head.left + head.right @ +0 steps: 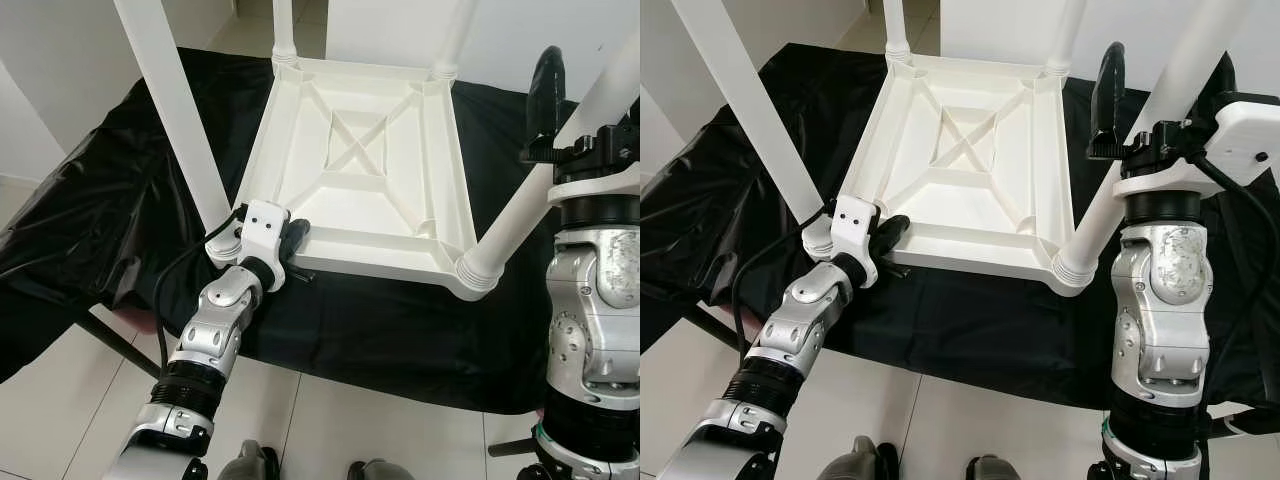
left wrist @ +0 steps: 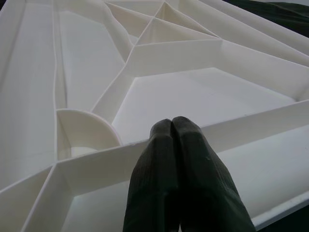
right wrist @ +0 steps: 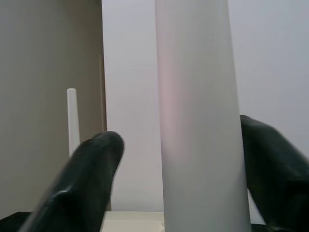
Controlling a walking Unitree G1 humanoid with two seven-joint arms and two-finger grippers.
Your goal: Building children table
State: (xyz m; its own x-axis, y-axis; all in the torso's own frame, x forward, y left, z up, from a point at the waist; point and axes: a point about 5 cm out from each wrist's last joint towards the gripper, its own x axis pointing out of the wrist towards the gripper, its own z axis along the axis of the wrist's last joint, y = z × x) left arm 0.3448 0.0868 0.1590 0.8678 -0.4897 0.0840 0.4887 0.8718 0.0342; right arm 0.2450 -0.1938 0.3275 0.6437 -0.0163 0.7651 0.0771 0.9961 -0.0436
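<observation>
- The left gripper [image 1: 297, 236], its two black fingers pressed flat together with nothing between them, rests on the near rim of the upside-down white plastic children's table [image 1: 362, 170], just beside the near-left corner.
- The left wrist view brings out what the head camera only hints at: the joined fingertips [image 2: 175, 145] lie across a raised rib, with a curved socket wall [image 2: 87, 126] just beside them and shallow ribbed compartments beyond, all bare plastic.
- The right gripper [image 1: 1160, 95] stands upright on its silver arm at the table's near-right corner, fingers spread wide on either side of the near-right white round leg [image 1: 1140, 150]; in the right wrist view there is a gap between the left black finger [image 3: 82, 179] and the leg [image 3: 198, 116], so it straddles the leg rather than clamps it.
- That same wrist view also picks up a thin far leg [image 3: 72, 121] against the pale wall.
- The near-left leg [image 1: 180, 110] slants up from its collar beside the left wrist.
- The table lies on a crinkled black plastic sheet [image 1: 90, 200] over a low surface, pale floor tiles [image 1: 330, 440] below.
- Farther off, two more legs [image 1: 283, 25] rise from the far corners.
</observation>
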